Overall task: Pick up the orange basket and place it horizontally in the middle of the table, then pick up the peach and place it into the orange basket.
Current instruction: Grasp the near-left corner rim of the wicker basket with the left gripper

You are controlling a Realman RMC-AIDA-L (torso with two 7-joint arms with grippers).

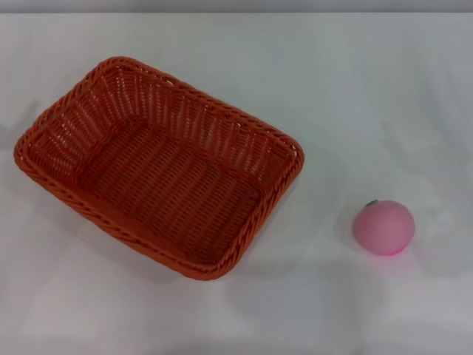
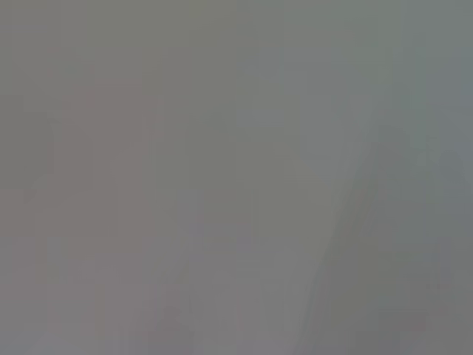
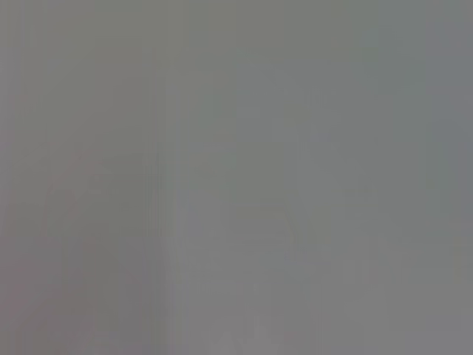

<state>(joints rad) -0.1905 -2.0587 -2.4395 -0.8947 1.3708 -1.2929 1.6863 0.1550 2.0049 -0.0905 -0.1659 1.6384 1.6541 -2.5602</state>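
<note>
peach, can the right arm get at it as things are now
Probably yes. The peach sits alone on the table on the robot's right, apart from the basket, with nothing over or beside it. The right arm itself isn't in view, so this rests on the free surroundings only.

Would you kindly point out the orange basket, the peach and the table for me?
orange basket [image 1: 168, 185], head view, on its woven floor.
peach [image 1: 383, 227], head view, on the middle of its pink skin.
table [image 1: 369, 89], head view, on a bare white stretch beyond the peach.
</note>
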